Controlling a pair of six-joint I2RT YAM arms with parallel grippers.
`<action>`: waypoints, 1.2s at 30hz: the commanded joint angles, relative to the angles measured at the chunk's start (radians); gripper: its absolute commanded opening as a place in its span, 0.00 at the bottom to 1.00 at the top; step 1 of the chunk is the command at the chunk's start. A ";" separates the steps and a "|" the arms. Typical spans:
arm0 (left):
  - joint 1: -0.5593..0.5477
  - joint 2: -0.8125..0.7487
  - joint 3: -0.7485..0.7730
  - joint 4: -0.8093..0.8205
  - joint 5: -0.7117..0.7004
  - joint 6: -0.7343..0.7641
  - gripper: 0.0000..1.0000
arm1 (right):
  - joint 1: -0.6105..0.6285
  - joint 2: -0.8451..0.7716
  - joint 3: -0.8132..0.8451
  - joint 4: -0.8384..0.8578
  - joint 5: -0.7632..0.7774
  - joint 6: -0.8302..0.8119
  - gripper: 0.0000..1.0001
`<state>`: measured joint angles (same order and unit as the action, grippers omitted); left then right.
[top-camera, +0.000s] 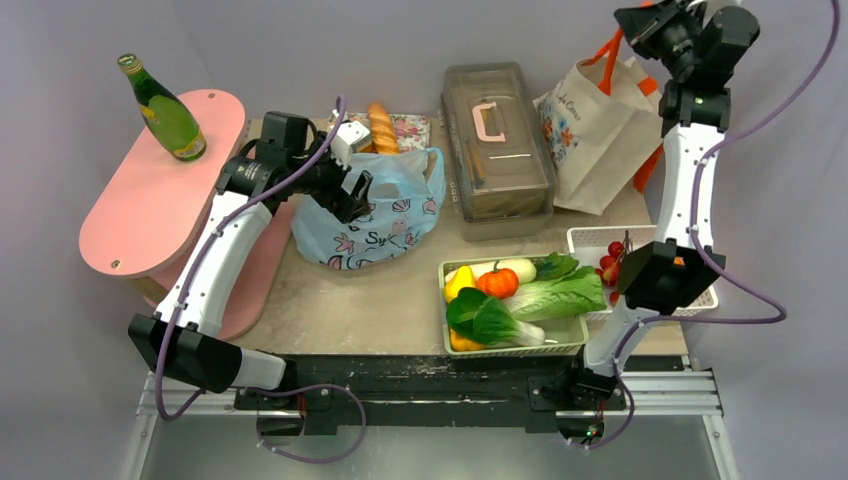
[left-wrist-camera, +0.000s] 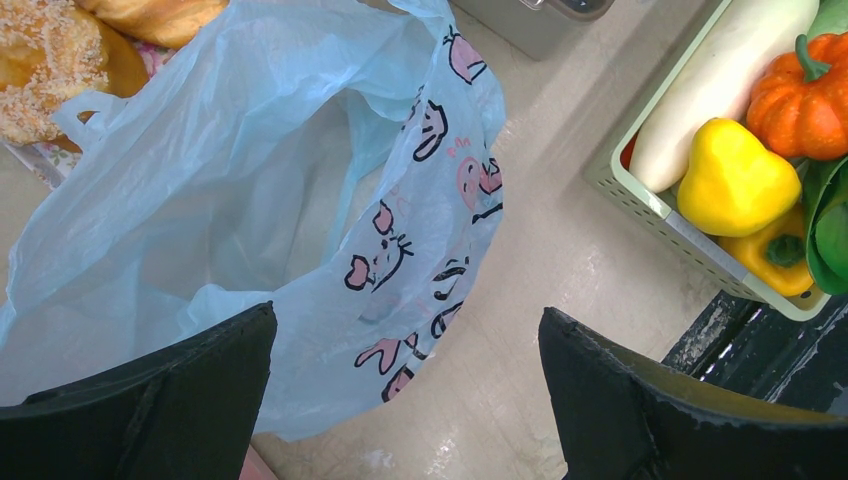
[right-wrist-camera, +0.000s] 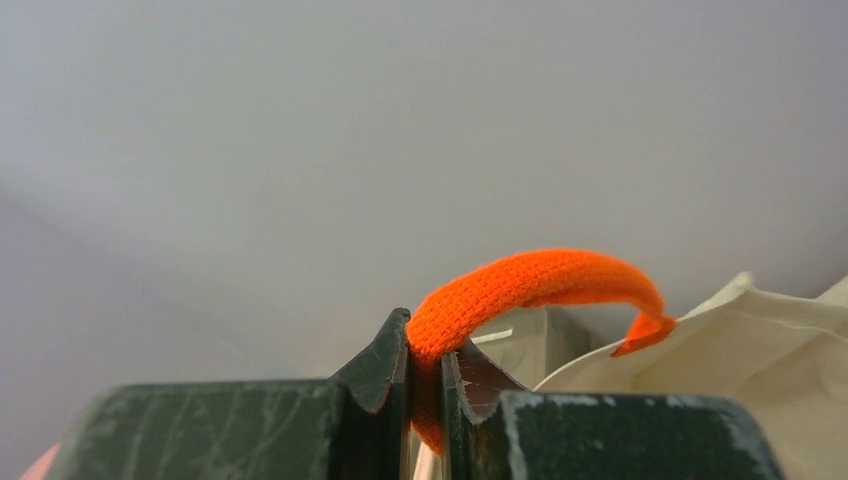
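My right gripper is raised high at the back right and is shut on the orange handle of a cream tote bag, holding the strap up. My left gripper hangs open over the near edge of a light blue plastic bag printed with pink sea creatures; nothing sits between its fingers. In the top view that gripper is at the blue bag's left rim. The bag's mouth gapes open and its inside looks bare.
A green basket with pumpkin, yellow peppers and leafy greens sits front centre. A white basket with tomatoes lies to its right. A clear toolbox, bread, and a green bottle on a pink stand are behind.
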<state>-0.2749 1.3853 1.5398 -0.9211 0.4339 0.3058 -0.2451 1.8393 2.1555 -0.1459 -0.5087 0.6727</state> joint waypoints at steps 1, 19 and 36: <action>0.003 -0.020 0.000 0.038 -0.003 -0.017 1.00 | -0.015 -0.034 0.182 0.207 0.087 0.063 0.00; 0.051 -0.027 0.073 0.072 0.066 -0.117 1.00 | 0.030 -0.020 0.397 0.370 0.122 0.103 0.00; 0.105 -0.122 0.121 0.152 0.076 -0.184 1.00 | 0.492 -0.058 0.411 0.421 0.133 -0.013 0.00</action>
<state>-0.1947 1.3067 1.5970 -0.8356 0.4904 0.1604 0.1234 1.8591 2.4985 0.1009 -0.4011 0.7052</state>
